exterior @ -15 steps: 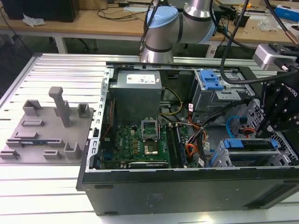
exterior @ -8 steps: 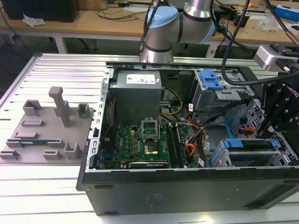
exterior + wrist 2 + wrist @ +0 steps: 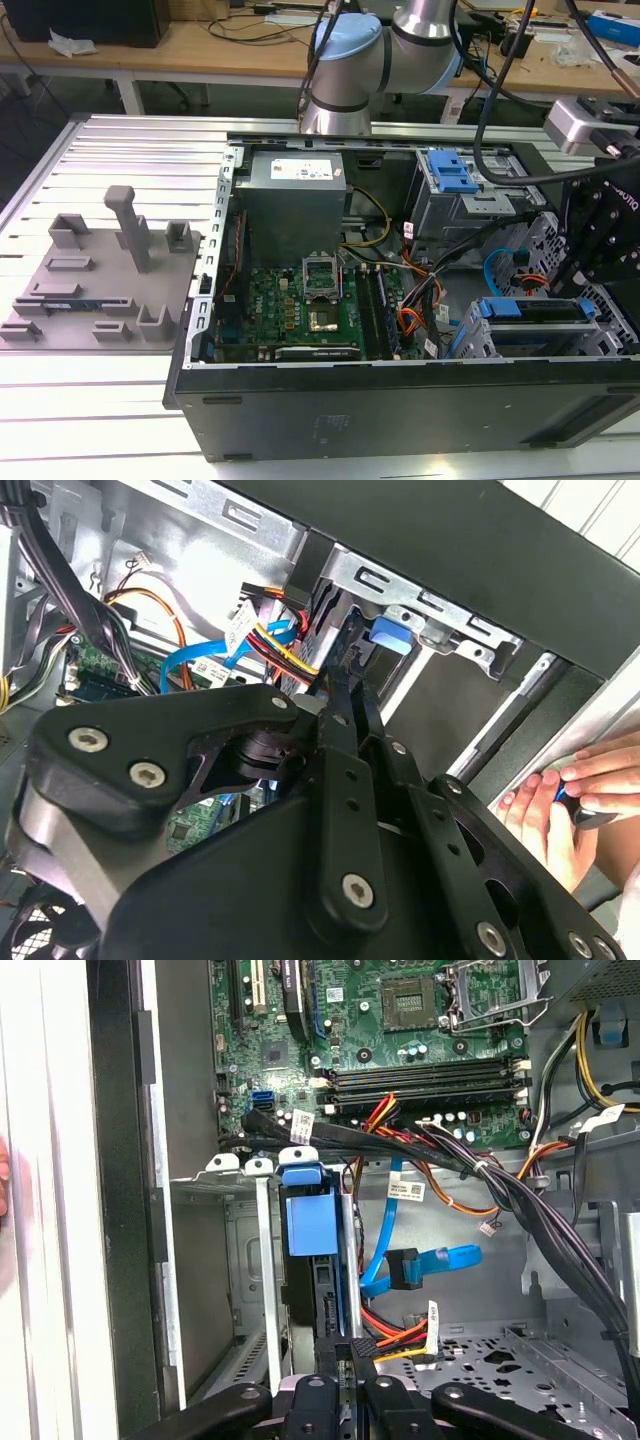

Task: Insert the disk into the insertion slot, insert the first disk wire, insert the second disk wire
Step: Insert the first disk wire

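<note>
The disk (image 3: 310, 1222) sits on edge in the insertion slot (image 3: 250, 1260), its blue carrier (image 3: 528, 312) showing at the grey cage (image 3: 470, 335) in the case's corner at the exterior view's right. My gripper (image 3: 346, 1355) hangs over that cage (image 3: 440, 620) with its fingers close together, shut on the black plug of the first disk wire (image 3: 398, 1336), right at the disk's end. The orange, red and black strands (image 3: 278, 640) run to the fingertips (image 3: 345, 645). The second disk wire (image 3: 440, 1258) hangs loose beside the disk, its dark plug free. Its light blue loop (image 3: 494, 268) is beside my gripper (image 3: 598, 255).
A thick black cable bundle (image 3: 480, 1175) crosses above the cage. The motherboard (image 3: 300, 300) and power supply (image 3: 295, 190) fill the case's middle. A blue-latched upper bay (image 3: 450, 175) stands behind. A person's hand (image 3: 565, 800) rests outside the case wall. A grey fixture plate (image 3: 100, 270) lies at the exterior view's left.
</note>
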Motion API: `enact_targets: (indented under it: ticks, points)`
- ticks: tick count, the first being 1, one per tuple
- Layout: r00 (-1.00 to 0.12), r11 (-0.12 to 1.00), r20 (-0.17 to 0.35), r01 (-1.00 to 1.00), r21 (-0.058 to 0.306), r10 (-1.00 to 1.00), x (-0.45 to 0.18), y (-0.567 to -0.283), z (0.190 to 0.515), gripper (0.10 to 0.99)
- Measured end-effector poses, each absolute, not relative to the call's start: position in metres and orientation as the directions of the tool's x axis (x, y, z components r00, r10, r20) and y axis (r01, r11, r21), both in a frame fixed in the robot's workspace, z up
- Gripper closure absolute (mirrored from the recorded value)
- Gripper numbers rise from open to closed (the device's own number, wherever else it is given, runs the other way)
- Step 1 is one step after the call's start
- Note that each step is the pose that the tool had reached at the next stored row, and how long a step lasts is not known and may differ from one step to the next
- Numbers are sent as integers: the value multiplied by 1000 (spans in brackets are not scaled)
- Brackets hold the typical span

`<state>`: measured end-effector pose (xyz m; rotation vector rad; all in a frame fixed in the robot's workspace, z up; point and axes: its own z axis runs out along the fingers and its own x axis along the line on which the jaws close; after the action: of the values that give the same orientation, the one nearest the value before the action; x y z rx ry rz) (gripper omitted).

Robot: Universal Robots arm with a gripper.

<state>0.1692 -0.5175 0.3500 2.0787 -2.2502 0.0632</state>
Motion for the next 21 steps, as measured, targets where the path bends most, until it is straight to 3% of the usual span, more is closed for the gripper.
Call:
enact_targets:
  ticks: [8,11,21]
  points:
    - [-78,80,84,-997,19,-993,169,-517,349,922]
    - [-81,80,80,-997,-15,-993,166,-517,349,922]
    - [-81,80,80,-997,-16,-993,163,-518,348,922]
